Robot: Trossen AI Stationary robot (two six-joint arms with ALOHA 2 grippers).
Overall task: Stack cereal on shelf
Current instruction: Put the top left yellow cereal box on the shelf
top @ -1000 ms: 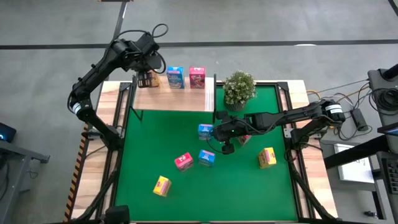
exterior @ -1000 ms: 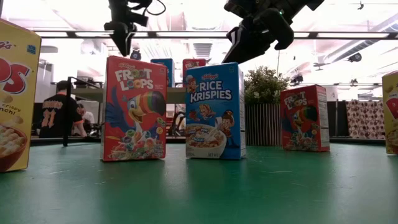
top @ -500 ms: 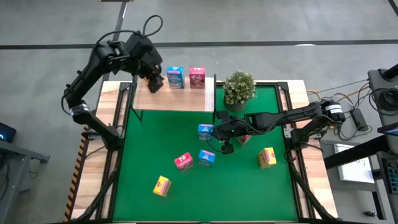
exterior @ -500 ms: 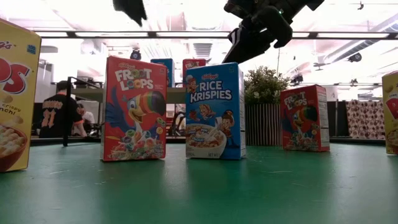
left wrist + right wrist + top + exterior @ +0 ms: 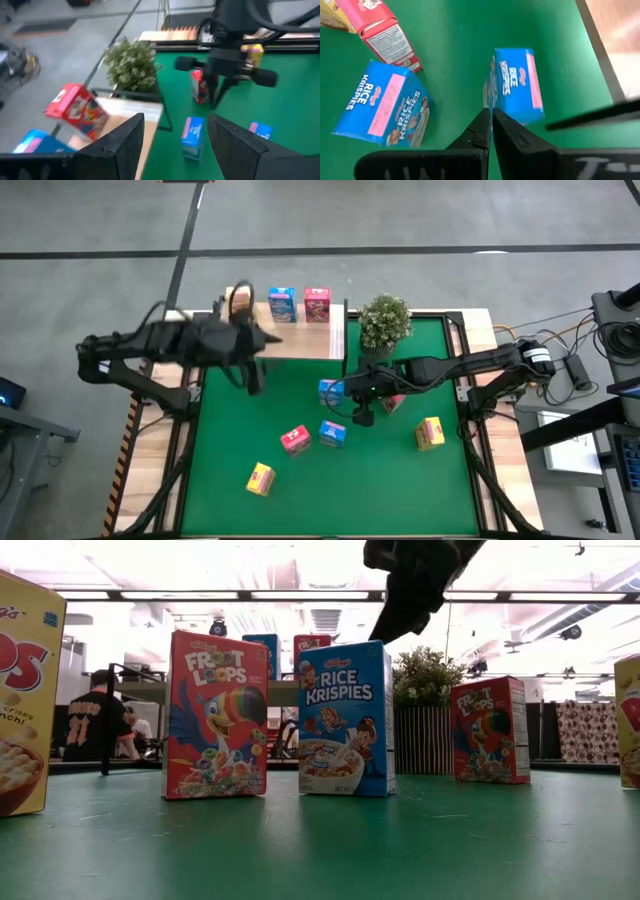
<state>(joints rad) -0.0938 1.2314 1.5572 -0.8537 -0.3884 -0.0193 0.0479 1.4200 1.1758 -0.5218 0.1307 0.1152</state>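
Three cereal boxes stand on the wooden shelf (image 5: 285, 340): yellow (image 5: 238, 300), blue (image 5: 282, 303) and pink-red (image 5: 317, 305). On the green mat are two blue boxes (image 5: 330, 390) (image 5: 332, 433), two pink-red (image 5: 295, 439) (image 5: 392, 404) and two yellow (image 5: 260, 478) (image 5: 429, 433). My left gripper (image 5: 176, 120) is open and hovers over the mat's far-left part, near the shelf (image 5: 250, 372). My right gripper (image 5: 491, 122) is shut and hangs above the mat (image 5: 410, 585), just beside the blue box (image 5: 515, 85) next to the shelf. Neither touches anything.
A potted plant (image 5: 384, 322) stands at the mat's far edge, right of the shelf and close behind my right arm. Black frame rails run along the table's sides (image 5: 190, 430). Open green mat lies along the near edge (image 5: 350, 490). A person stands in the room behind (image 5: 100, 720).
My left gripper has drawn away from the shelf's far-left corner, leaving the yellow box standing there, and has swung fast toward the near side and up, out over the mat's far-left part. My right arm has stayed nearly still above the blue box.
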